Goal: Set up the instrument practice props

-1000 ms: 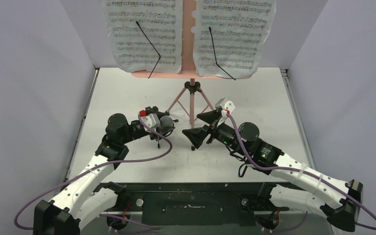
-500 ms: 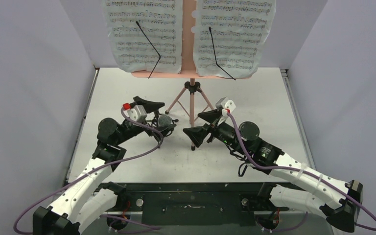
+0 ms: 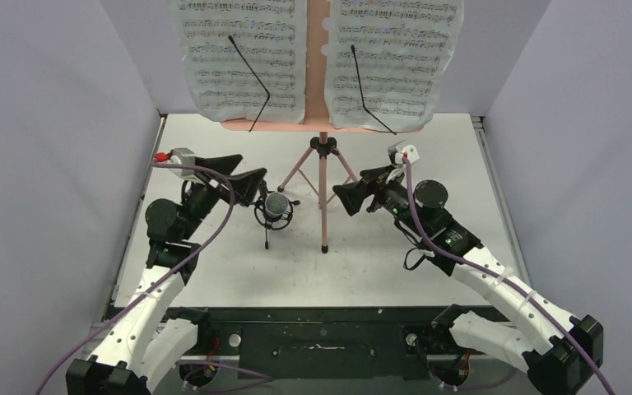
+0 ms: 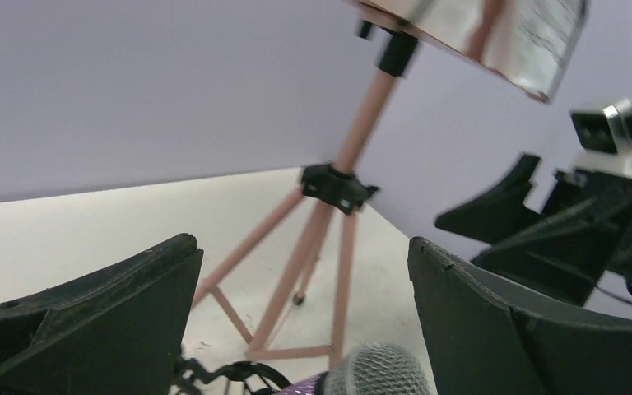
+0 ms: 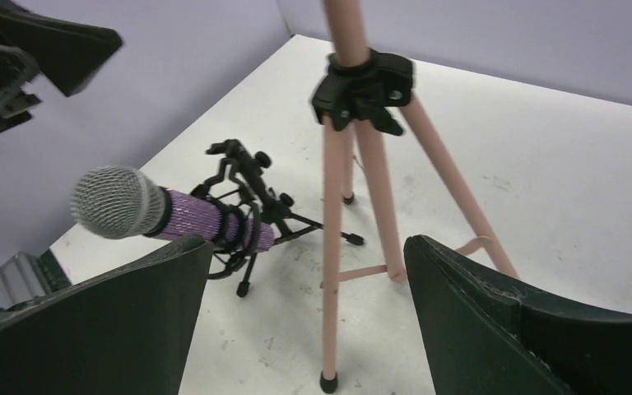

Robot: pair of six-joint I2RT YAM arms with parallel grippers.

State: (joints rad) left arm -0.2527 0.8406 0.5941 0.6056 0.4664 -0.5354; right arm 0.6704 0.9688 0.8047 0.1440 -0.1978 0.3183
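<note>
On the white worktop (image 3: 428, 271) I see the pink tripod music stand (image 3: 322, 177) upright at the back centre, its three legs spread and its perforated desk high at the top of the overhead view. That desk carries the two white sheet-music pages (image 3: 239, 58), one on each side of the bare pink centre strip. A thin black wire arm (image 3: 255, 82) lies across each.

My left end effector (image 3: 254, 165) hangs just left of the stand's legs. Its fingers are spread wide with nothing between them. The microphone sits near its tips, a little lower and toward the stand, apart from them. My right end effector (image 3: 348, 183) is on the other side of the legs, also spread wide and empty. It points at the stand's pole, with the microphone beyond that pole.

The purple glitter microphone (image 3: 277, 206) lies tilted in the small black tripod mic holder (image 5: 247, 177), its grey mesh head sticking out past the cradle. The holder's feet stand on the worktop, just left of the stand's front leg and not touching it.
</note>
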